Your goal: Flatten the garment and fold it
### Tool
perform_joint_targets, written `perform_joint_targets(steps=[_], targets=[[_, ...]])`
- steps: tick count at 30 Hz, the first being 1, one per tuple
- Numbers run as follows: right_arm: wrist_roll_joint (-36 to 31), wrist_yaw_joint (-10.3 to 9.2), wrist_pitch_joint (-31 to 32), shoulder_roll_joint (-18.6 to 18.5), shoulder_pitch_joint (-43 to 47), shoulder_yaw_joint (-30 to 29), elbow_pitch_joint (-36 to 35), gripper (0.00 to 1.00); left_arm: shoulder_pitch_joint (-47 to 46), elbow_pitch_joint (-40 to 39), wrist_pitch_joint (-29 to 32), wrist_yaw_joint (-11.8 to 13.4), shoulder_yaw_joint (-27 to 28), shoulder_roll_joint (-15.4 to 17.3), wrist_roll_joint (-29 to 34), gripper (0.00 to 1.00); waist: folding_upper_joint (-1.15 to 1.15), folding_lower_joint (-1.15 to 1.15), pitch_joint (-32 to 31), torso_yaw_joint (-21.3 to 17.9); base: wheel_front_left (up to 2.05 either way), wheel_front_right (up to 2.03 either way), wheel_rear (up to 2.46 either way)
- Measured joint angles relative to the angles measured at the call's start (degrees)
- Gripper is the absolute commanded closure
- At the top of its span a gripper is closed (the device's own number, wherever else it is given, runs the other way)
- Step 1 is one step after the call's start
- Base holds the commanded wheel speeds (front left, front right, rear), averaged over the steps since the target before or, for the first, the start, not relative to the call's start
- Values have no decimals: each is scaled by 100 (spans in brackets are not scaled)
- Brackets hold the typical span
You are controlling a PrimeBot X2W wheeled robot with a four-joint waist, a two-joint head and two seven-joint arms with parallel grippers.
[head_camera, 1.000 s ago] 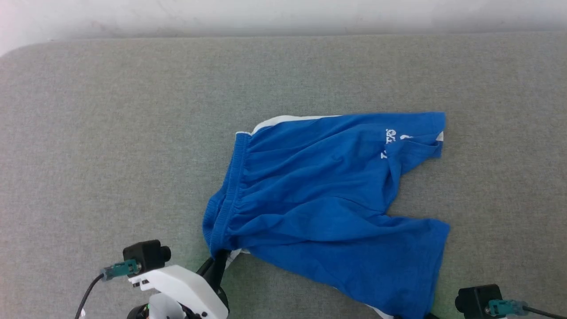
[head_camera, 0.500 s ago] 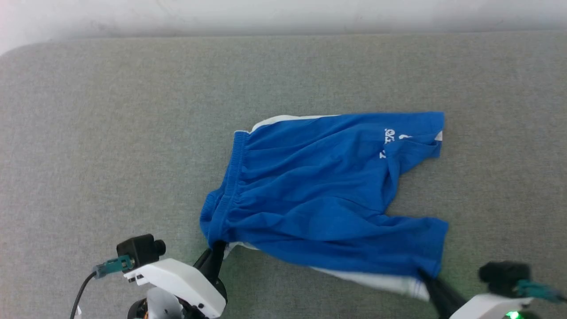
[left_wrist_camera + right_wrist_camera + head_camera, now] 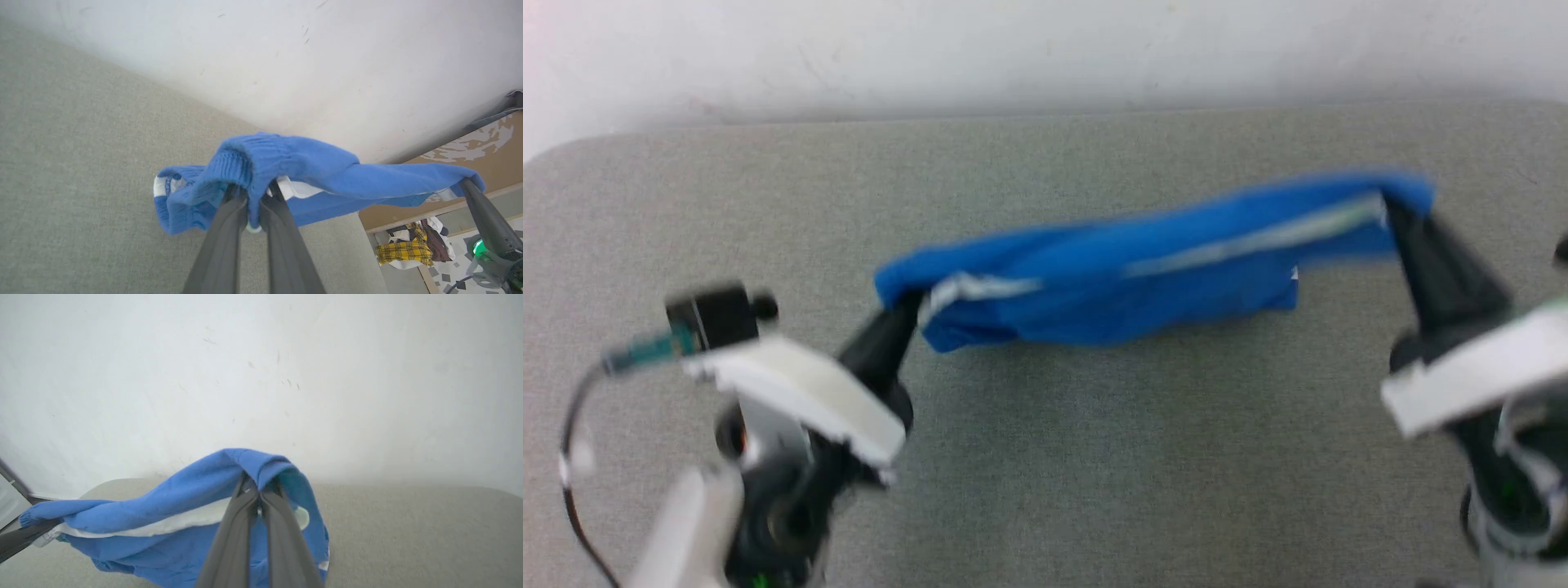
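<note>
A: Grey worktop (image 3: 1045, 474), white wall (image 3: 1013, 49) behind. Garment?
B: Garment (image 3: 1111, 282) hung mid-frame, strung between left hand (image 3: 915, 304) and right hand (image 3: 1393, 209), each clamped on one end.
A: Progress?
B: Judged early. Cloth was bunched, not flattened; no fold made.

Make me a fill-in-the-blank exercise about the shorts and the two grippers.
The garment is bright ____ with a white stripe.
The left gripper is shut on its gathered ____.
The right gripper is ____ on the opposite end.
The garment is stretched between them over a ____ fabric surface.
Missing words: blue; waistband; shut; grey.
</note>
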Motion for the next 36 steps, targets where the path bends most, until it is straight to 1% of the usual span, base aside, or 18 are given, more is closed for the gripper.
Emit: perform_joint_targets(steps=[5, 7, 10, 13, 17, 20, 24, 27, 31, 36], targets=[[-54, 0, 400, -98, -1470, 100, 80, 100, -1253, 74, 735, 267, 102, 220, -69, 100, 0, 0, -88, -22, 0, 0, 0], [-122, 0, 535, -245, -1974, 98, 208, 100, -1693, 210, 1043, 399, 167, 363, -102, 100, 0, 0, -103, -21, 0, 0, 0], [-86, 0, 825, -282, -2555, 51, 481, 100, -2198, 415, 1429, 632, 289, 549, -177, 100, 0, 0, -74, -26, 0, 0, 0], [-84, 1, 1121, -359, -2983, 34, 758, 100, -2580, 581, 1758, 844, 371, 634, -301, 100, 0, 0, 10, -33, 0, 0, 0], [-68, 1, 1473, -376, -3400, 1, 1145, 100, -3019, 799, 2028, 1090, 398, 626, -400, 100, 0, 0, 213, -33, 0, 0, 0], [-179, 2, 1556, -419, -3847, 58, 1403, 100, -3473, 1022, 2018, 1147, 386, 625, -322, 100, 0, 0, 449, -26, 0, 0, 0], [-533, 5, 1438, -455, -4725, 120, 1853, 100, -4431, 1470, 1663, 1085, 363, 578, -41, 100, 0, 1, 862, -9, 0, 0, 0], [-810, 7, 1177, -479, -5408, 216, 2280, 100, -5092, 1847, 1283, 927, 382, 449, 103, 100, 0, 2, 1209, 2, 0, 0, 0], [-1066, 7, 794, -479, -6115, 389, 2863, 100, -5734, 2329, 682, 637, 500, 275, 165, 100, 0, 2, 1669, 10, 0, 0, 0], [-1212, 7, 411, -533, -6507, 664, 3379, 100, -6054, 2775, 29, 208, 654, 157, 163, 100, 0, 2, 2189, 7, 0, 0, 0]])
